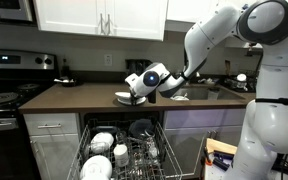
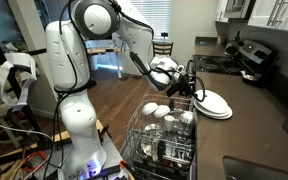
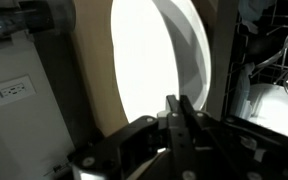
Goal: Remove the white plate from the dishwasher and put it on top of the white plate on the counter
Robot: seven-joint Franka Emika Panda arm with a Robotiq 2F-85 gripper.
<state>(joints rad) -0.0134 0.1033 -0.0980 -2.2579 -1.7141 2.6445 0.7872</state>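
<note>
Fingers (image 3: 173,112) pinched together on rim of white plate (image 3: 159,60); edge grip leaves flat underside free to land. Plate just beyond fingertips, over second plate (image 2: 216,112) on counter (image 1: 74,96). Dishwasher (image 1: 124,150) below fingers, well apart. Release likely next.

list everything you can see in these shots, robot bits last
white plate: one, white, in the gripper, over the counter plate
counter plate: one, white, on the counter
counter: one, dark brown, over pale cabinets
dishwasher: one, open, under the counter
white dishes: several, white, in the dishwasher rack
dark plate: one, dark, in the rack
stove: one, black, at the counter's end
upper cabinets: several, white, above the counter
sink: one, greyish, set in the counter
chair: one, wooden, by the window
wall outlet: one, white, on the wall
robot arm: one, white
gripper: one, black, shut on the white plate's rim
</note>
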